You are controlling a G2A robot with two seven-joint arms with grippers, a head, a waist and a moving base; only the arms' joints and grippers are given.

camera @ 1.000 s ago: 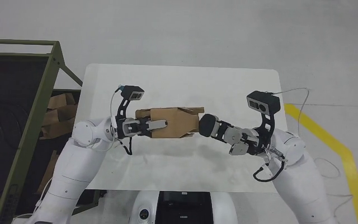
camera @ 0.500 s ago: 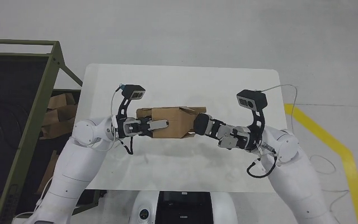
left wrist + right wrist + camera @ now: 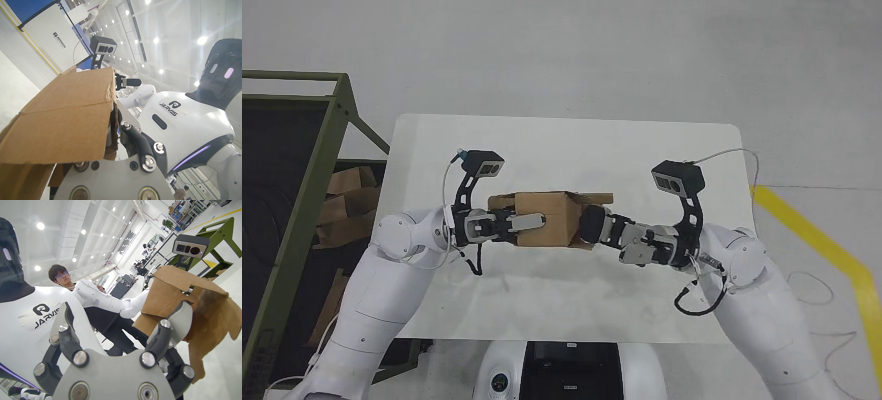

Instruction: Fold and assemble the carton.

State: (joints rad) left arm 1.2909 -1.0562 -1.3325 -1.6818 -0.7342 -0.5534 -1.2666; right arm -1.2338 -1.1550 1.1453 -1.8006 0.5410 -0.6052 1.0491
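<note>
The brown carton is held high over the middle of the white worktop, between the two arms. The left gripper has its fingers pinching the carton's near end wall. At the opposite end, the right gripper has its fingers spread wide, one finger pressed against a loose end flap, the other clear of the cardboard.
</note>
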